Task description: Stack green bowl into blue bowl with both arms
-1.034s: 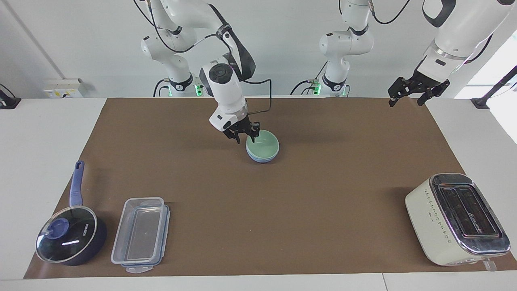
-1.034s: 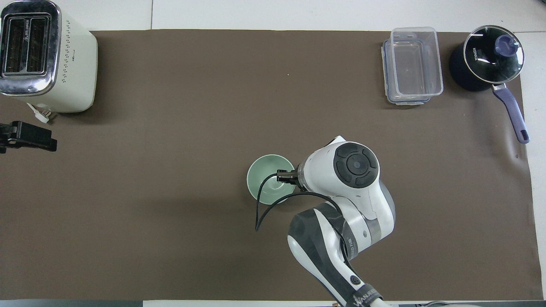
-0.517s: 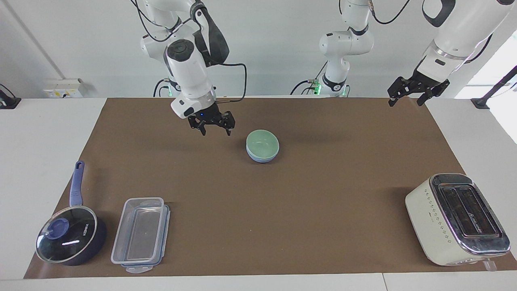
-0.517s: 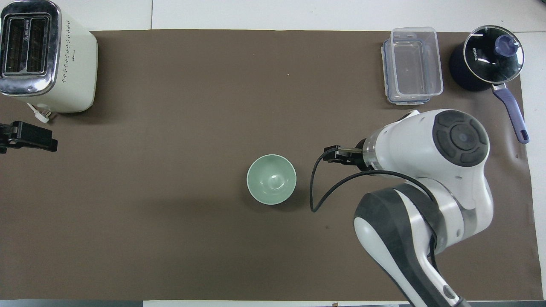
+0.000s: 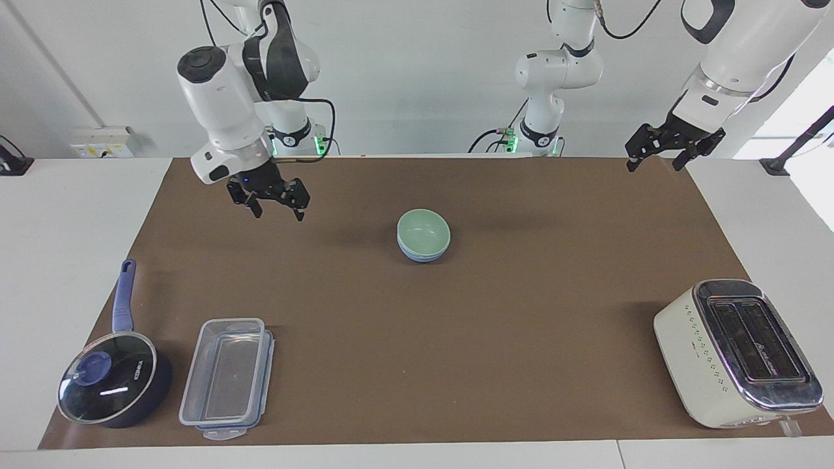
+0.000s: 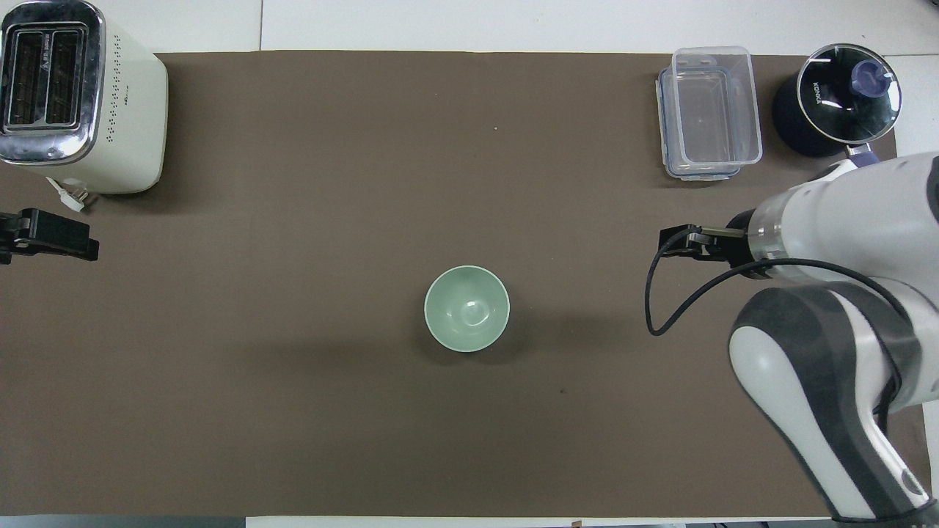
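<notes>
Mid-mat: my green bowl (image 5: 423, 229) sits inside the blue bowl (image 5: 420, 256).
Right gripper (image 5: 272, 207): open, empty, over bare mat toward its own end.
Left gripper (image 5: 661, 155): open, empty, waiting.

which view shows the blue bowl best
The facing view: the blue bowl shows as a band under the green bowl nested in it. In the overhead view the green bowl covers it, so no blue can be made out.
</notes>
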Robot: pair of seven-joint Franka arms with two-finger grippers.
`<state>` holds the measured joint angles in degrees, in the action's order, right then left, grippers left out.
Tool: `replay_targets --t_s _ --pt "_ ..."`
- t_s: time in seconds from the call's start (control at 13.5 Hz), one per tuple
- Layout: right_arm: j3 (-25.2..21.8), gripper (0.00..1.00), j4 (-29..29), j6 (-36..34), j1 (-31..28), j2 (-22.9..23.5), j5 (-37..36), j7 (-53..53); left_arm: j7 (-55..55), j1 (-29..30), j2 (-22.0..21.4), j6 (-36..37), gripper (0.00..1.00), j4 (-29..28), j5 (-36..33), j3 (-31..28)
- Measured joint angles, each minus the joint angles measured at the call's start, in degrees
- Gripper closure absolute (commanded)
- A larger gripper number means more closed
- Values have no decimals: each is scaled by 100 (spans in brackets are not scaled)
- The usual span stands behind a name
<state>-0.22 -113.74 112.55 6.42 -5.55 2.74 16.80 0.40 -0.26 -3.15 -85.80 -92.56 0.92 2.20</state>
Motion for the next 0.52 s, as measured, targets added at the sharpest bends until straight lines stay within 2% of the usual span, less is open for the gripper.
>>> replay_targets --t_s 0.22,0.52 --pt "2 0 624 -385 -235 104 -295 -16 0 0 0 0 0 0 0 0" --pt "-4 0 1579 -993 -590 494 -335 -18 0 0 0 0 0 0 0 0"
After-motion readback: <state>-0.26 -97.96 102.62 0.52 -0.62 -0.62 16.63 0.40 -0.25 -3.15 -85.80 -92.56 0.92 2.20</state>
